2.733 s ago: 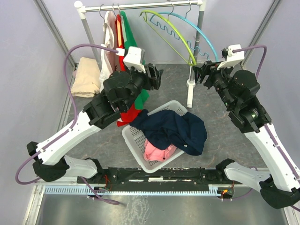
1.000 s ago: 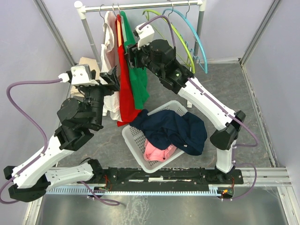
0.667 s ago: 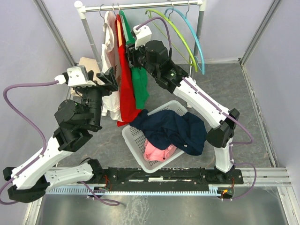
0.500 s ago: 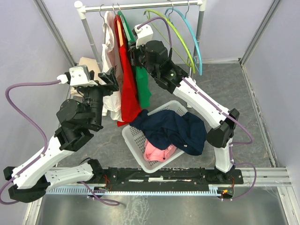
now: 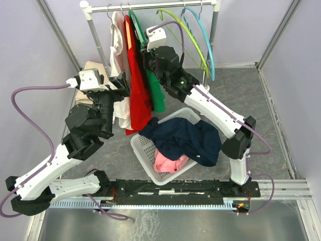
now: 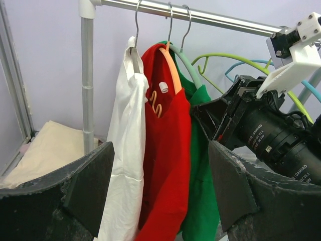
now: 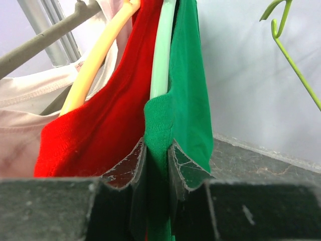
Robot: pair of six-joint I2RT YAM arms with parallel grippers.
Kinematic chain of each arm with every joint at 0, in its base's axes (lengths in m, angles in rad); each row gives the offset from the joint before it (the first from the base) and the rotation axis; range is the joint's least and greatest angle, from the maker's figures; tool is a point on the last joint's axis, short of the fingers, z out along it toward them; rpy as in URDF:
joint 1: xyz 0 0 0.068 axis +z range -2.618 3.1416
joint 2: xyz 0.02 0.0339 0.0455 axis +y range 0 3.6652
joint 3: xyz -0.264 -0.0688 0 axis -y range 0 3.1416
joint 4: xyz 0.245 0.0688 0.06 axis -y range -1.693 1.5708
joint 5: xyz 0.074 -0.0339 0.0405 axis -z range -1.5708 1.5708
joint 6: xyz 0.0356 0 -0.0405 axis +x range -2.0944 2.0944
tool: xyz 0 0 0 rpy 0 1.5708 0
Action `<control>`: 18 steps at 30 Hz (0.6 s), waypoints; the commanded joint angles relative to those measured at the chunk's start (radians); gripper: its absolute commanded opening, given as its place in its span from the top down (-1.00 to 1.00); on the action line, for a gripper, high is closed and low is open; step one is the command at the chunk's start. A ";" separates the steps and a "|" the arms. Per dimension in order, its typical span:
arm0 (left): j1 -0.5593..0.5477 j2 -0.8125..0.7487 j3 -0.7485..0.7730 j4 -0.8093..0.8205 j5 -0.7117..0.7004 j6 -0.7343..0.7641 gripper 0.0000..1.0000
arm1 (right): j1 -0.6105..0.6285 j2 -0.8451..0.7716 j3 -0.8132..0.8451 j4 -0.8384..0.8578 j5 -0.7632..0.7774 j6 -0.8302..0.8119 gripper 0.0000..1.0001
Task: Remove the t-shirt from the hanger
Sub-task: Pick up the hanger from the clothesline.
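Observation:
A green t-shirt (image 5: 156, 93) (image 6: 200, 201) hangs on a mint hanger (image 7: 161, 55) at the right end of a row of three garments on the rail (image 5: 150, 6). My right gripper (image 5: 148, 61) (image 7: 157, 160) is shut on the shirt's collar edge (image 7: 188, 100), just below the hanger arm. Beside it hang a red t-shirt (image 5: 138, 85) (image 6: 168, 150) on an orange hanger (image 7: 95, 60) and a white shirt (image 5: 118, 55) (image 6: 125, 150). My left gripper (image 5: 123, 83) (image 6: 160, 191) stands wide open in front of the three garments, touching none.
Two bare hangers, lime (image 5: 185, 35) and blue (image 5: 208, 40), hang further right on the rail. A white basket (image 5: 143, 145) below holds a navy garment (image 5: 185, 138) and a pink one (image 5: 168, 163). A beige cloth (image 5: 90, 70) lies at the back left.
My right gripper's jaws have closed onto the green t-shirt's collar, and the garments have shifted slightly. My left arm has edged closer to the hanging shirts, still open.

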 commanded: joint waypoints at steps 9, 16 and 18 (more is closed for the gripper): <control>0.008 0.022 0.026 0.053 0.009 0.030 -0.64 | -0.001 -0.161 -0.094 0.219 0.095 -0.094 0.97; 0.012 0.058 0.054 0.040 0.024 0.023 -0.64 | -0.002 -0.270 -0.208 0.284 0.084 -0.106 0.97; 0.013 0.074 0.069 0.030 0.034 0.018 -0.64 | -0.002 -0.282 -0.220 0.303 0.085 -0.117 0.97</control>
